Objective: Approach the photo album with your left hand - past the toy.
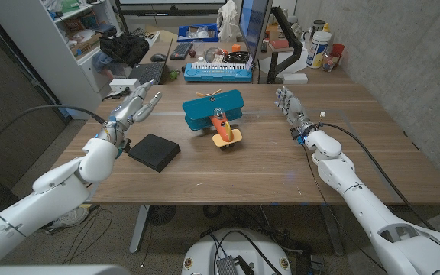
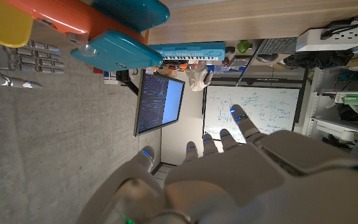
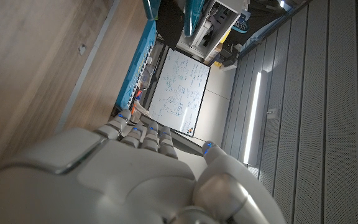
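Your left fingers (image 1: 145,100) are spread and hold nothing; your left hand (image 1: 132,109) hangs over the table (image 1: 281,172) on its left side, fingers reaching toward the far edge. In the left wrist view the same hand (image 2: 229,174) shows its back, fingertips apart, with nothing between them.

The photo album (image 1: 154,152) lies flat on the table just near and right of that hand, close by the wrist but not touching it. It is a plain black, thin, square-cornered slab, closed, with no marking you can read. It sits turned at an angle to the table's edge, one corner pointing toward the near edge; its sides look about equal, so a long axis is hard to tell.

The toy (image 1: 215,115), a biplane with teal wings, an orange body and a yellow tail, stands right of your left hand and beyond the album, near the table's middle. Its tail points near and right, its nose far and left. It stands apart from the album.

Your right hand (image 1: 289,104) stands well right of the toy, fingers together and straight, grasping nothing. A blue toy keyboard (image 1: 218,72) sits beyond the table's far edge.
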Motion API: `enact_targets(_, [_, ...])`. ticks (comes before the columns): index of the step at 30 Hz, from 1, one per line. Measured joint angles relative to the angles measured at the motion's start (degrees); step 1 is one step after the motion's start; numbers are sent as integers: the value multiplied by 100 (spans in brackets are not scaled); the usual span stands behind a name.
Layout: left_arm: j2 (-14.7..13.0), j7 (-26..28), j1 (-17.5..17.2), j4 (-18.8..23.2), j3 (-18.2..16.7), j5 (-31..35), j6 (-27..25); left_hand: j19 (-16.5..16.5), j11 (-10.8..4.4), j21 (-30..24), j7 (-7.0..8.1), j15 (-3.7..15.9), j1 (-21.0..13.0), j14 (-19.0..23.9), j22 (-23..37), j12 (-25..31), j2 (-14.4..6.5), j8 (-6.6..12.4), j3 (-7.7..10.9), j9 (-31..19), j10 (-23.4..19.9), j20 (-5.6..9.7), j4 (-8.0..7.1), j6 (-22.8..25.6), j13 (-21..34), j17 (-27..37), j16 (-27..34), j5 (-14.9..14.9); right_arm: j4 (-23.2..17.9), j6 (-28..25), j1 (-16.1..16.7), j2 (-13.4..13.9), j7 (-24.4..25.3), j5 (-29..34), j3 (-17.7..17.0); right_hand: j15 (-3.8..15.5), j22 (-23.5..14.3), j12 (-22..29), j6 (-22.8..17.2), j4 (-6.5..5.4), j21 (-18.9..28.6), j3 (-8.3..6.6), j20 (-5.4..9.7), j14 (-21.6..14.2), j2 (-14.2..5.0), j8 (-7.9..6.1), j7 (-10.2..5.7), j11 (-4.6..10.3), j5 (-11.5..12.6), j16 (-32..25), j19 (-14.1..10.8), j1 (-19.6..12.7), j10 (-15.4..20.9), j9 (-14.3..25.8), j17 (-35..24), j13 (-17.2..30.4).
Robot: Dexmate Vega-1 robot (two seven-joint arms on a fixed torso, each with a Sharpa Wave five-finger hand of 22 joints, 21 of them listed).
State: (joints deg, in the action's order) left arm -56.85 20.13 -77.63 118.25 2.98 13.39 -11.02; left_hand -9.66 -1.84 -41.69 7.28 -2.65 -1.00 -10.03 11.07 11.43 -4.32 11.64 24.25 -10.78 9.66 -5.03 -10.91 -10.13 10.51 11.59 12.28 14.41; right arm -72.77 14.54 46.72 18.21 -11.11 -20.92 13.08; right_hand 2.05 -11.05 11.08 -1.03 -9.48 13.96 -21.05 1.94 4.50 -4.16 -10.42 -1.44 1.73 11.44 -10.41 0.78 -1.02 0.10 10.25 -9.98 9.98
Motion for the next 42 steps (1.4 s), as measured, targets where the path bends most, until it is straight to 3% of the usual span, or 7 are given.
enact_targets(42, [-401, -448, -177, 328, -15, -323, -721, 2, 0, 38, 0, -19, 46, 21, 27, -23, 14, -22, -64, -29, 0, -61, -30, 0, 0, 28, -24, -44, -58, 76, 43, 50, -10, -30, -9, 0, 0, 0, 0, 10, 0, 38, 0, 0, 0, 0, 0, 31, 0, 0, 0, 0, 31, 0, 0, 0])
